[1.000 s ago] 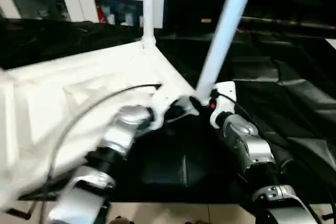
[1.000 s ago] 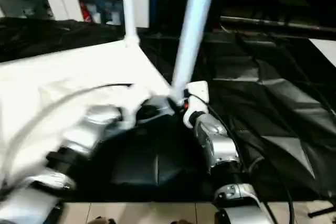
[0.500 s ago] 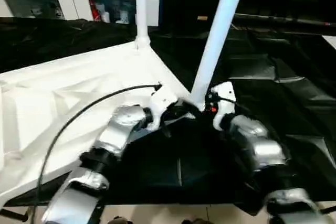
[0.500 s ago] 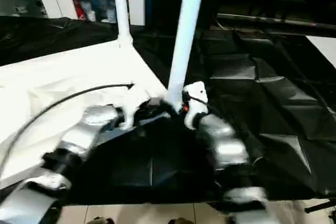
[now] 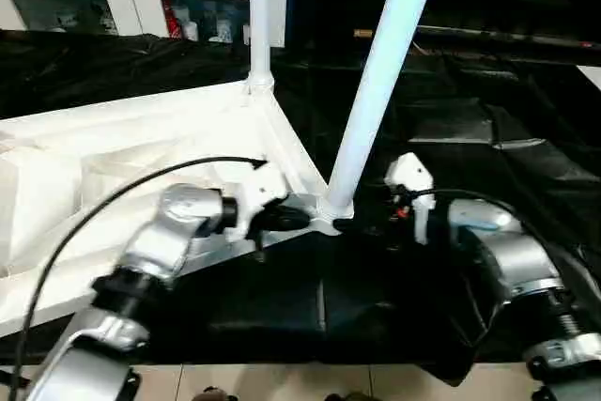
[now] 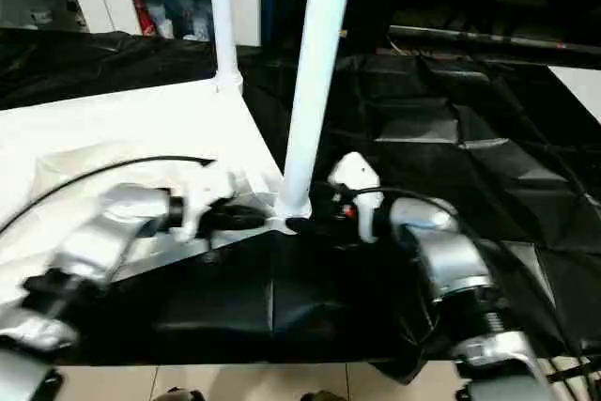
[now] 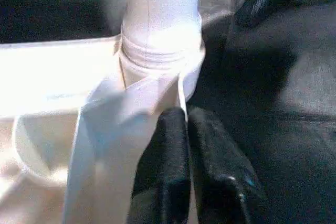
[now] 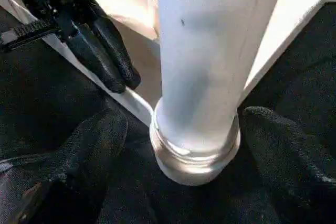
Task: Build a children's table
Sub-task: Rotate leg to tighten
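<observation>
Long white tapered tube leg (image 5: 376,91): upright in near corner socket of inverted white ribbed plastic top (image 5: 113,176), between both end effectors. Right end effector (image 5: 362,225): wide open, straddling leg base, nearer. Left end effector (image 5: 299,219): closed on thin white rim of top, beside socket.

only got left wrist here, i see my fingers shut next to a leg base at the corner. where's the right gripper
observer: The right gripper is open, with one finger on each side of that same near leg at its base. A gap shows on both sides.
operator: any other legs in yet
observer: One more. A far leg stands upright in the next corner socket of the table top.
operator: whats the top lying on
observer: It lies underside up on a crumpled black cloth.
</observation>
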{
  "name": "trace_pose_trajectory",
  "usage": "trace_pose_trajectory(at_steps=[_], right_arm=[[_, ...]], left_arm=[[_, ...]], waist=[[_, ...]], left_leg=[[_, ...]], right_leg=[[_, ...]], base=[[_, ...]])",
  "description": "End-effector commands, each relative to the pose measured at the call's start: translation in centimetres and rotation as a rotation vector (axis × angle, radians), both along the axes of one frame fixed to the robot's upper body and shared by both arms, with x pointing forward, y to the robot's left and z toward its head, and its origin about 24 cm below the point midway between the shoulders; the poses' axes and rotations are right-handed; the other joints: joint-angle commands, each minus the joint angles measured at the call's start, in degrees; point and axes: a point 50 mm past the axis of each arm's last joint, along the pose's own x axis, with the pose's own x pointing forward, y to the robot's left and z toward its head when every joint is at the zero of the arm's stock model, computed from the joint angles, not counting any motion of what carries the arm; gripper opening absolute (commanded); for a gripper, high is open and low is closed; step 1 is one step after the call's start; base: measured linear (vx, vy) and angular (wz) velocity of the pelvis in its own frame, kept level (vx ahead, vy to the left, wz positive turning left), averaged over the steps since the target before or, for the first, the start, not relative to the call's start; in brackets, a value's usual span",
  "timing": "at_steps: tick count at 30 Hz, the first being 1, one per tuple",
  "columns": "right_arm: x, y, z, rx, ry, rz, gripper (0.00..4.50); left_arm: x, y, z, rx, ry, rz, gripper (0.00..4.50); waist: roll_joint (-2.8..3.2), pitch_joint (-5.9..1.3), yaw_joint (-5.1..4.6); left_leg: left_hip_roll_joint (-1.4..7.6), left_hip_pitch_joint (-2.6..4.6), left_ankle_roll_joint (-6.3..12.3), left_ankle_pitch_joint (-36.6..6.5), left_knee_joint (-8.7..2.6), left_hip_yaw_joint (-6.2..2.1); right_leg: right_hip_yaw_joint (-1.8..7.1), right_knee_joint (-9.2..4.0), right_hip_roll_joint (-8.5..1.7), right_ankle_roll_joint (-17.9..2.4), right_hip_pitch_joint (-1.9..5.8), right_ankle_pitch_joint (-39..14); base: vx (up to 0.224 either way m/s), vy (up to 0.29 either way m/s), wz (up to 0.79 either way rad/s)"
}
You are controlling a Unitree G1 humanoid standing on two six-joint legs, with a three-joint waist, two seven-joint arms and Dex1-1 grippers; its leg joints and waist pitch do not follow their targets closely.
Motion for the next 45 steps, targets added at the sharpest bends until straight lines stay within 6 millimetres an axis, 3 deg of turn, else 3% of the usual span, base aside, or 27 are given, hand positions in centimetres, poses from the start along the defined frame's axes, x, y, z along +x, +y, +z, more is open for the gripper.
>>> trace_pose_trajectory(at_steps=[1,8,14,20,23,24,27,38,45], right_arm=[[0.0,-0.1,0.6,-0.002,-0.011,0.018,3.92],[-0.3,-0.1,0.4,-0.007,-0.005,0.026,3.92],[-0.2,0.1,0.3,-0.020,-0.010,0.027,3.92],[-0.3,0.1,0.2,-0.023,-0.008,0.029,3.92],[-0.3,0.1,0.1,-0.028,-0.008,0.031,3.92],[-0.4,0.2,0.1,-0.028,-0.008,0.031,3.92],[-0.4,0.2,0.0,-0.029,-0.009,0.032,3.92],[-0.5,0.2,-0.1,-0.040,-0.014,0.036,3.92],[-0.4,0.3,-0.3,-0.039,-0.012,0.039,3.92]], left_arm=[[-0.6,0.3,0.3,0.035,0.022,-0.005,0.58],[-0.5,0.8,1.6,0.084,-0.008,0.060,1.02],[-1.1,-0.3,0.6,0.092,0.034,0.055,1.45],[-0.9,-1.2,0.0,0.094,0.058,0.104,1.45],[-0.5,-1.1,-0.2,0.110,0.054,0.127,1.45],[-0.5,-1.1,-0.2,0.111,0.055,0.127,1.17],[-0.5,-1.0,-0.1,0.113,0.071,0.123,1.09],[-0.7,-0.2,-0.4,0.154,0.107,0.105,0.08],[-0.9,-0.3,-0.3,0.128,0.088,0.055,0.08]], waist=[[0.12,-3.46,0.41],[0.05,-3.44,0.54],[0.03,-3.63,0.59],[-0.28,-3.73,0.60],[-0.06,-3.81,0.60],[-0.04,-3.85,0.66],[0.04,-4.00,0.68],[0.12,-3.98,0.72],[0.07,-3.80,0.74]], left_leg=[[2.30,0.71,3.54,-9.39,-3.12,-0.88],[2.16,0.69,3.58,-8.66,-3.03,-0.86],[2.08,0.59,3.85,-7.29,-2.85,-0.85],[1.98,0.43,4.07,-7.47,-2.72,-0.86],[1.92,0.52,4.24,-7.16,-2.64,-0.86],[1.93,0.55,4.22,-7.08,-2.64,-0.88],[1.96,0.53,4.27,-6.61,-2.55,-0.92],[1.91,0.54,4.25,-6.86,-2.48,-0.91],[1.92,0.57,3.47,-8.44,-2.58,-0.98]], right_leg=[[2.96,-3.80,-3.92,-13.65,2.91,-7.78],[2.92,-3.76,-3.77,-13.68,2.97,-7.39],[2.94,-3.50,-3.73,-13.88,3.10,-5.59],[2.88,-3.65,-3.75,-13.60,3.30,-6.23],[2.86,-3.64,-3.59,-13.50,3.20,-5.90],[2.85,-3.59,-3.61,-13.61,3.23,-5.51],[2.84,-3.36,-3.65,-14.10,3.35,-3.92],[2.84,-3.21,-3.65,-14.73,3.42,-3.33],[2.82,-3.60,-3.68,-13.73,3.28,-6.66]], base=[[0.000,0.000,0.00],[0.000,0.000,0.00],[0.000,0.000,0.00],[0.000,0.000,0.00],[0.000,0.000,0.00],[0.000,0.000,0.00],[0.000,0.000,0.00],[0.000,0.000,0.00],[0.000,0.000,0.00]])
